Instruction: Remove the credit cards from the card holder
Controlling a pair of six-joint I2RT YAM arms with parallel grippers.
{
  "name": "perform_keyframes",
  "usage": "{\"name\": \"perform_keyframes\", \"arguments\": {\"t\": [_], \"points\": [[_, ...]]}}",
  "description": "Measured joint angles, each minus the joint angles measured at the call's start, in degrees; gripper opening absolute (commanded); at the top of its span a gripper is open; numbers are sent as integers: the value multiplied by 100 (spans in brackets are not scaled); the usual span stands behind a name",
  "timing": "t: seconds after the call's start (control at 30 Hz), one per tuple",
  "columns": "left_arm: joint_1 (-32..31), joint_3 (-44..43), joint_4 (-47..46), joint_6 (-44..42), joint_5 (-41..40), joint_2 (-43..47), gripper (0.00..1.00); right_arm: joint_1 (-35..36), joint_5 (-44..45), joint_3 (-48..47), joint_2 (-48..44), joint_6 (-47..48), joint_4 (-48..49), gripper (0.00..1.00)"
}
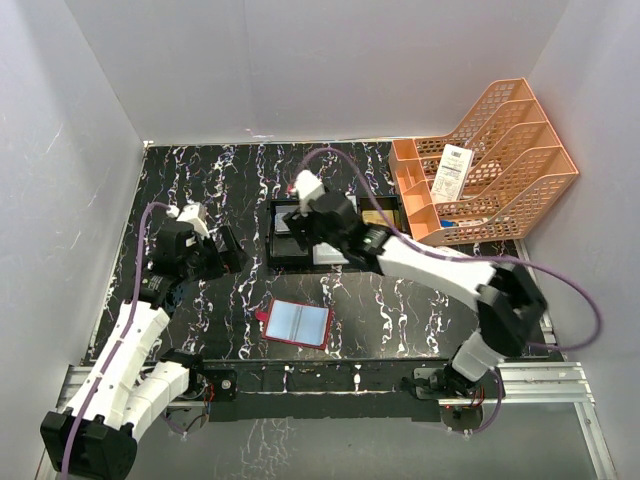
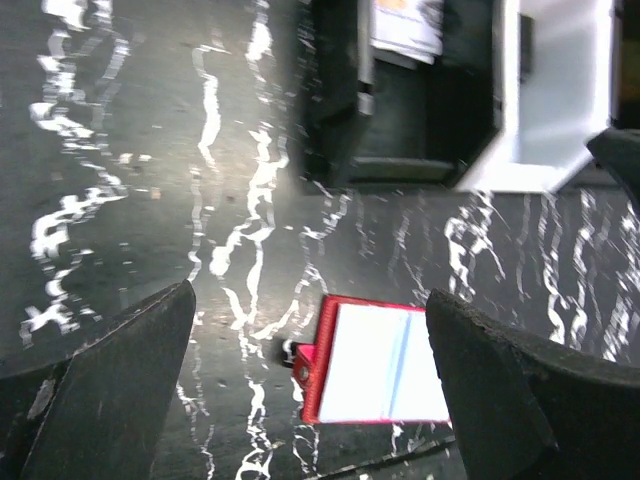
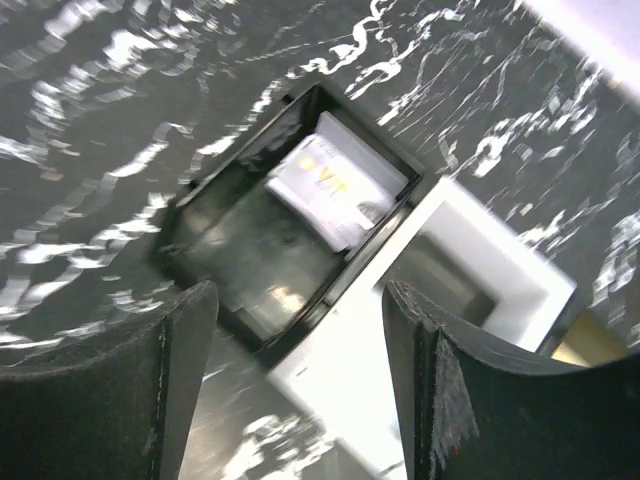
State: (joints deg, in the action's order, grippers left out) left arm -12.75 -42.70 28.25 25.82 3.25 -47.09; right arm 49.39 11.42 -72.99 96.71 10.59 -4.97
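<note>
The dark-red card holder [image 1: 297, 323] lies open and flat on the table near the front, with light blue cards showing across its inside. In the left wrist view the card holder [image 2: 372, 362] lies below and between my fingers, snap tab to its left. My left gripper [image 1: 231, 251] [image 2: 310, 300] is open and empty, above the table to the holder's upper left. My right gripper [image 1: 298, 218] [image 3: 300, 295] is open and empty, over the black-and-white tray [image 1: 281, 258]. A pale card with yellowish print [image 3: 335, 180] lies in the tray's black compartment.
The tray [image 3: 470, 235] has black and white compartments; in the left wrist view the tray [image 2: 335, 120] is at the top. An orange mesh file rack [image 1: 500, 165] holding a paper tag stands at the back right. White walls enclose the black marbled table.
</note>
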Motion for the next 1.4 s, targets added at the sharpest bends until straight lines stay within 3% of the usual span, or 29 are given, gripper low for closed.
{"name": "perform_keyframes", "arguments": {"t": [0.23,0.37,0.5,0.73,1.03,1.4], "points": [[-144,149,-442,-129,1836,-686,91,-9,-474,1967,-2044,-4059,142,53],[-916,184,-590,-7,2026,-1189,88,103,-951,3383,-2509,-5932,398,50],[-1753,280,-719,275,1967,-1635,80,433,-1141,4111,-2507,-7040,210,45],[-2094,588,-629,525,1390,-2179,60,855,-1202,4133,-2337,-7792,247,36],[-2212,584,-623,575,1132,-2583,45,907,-1176,4004,-1729,-8072,236,36],[-2238,702,-702,920,986,-2872,22,905,-1355,3880,-1228,-8207,396,22]]}}
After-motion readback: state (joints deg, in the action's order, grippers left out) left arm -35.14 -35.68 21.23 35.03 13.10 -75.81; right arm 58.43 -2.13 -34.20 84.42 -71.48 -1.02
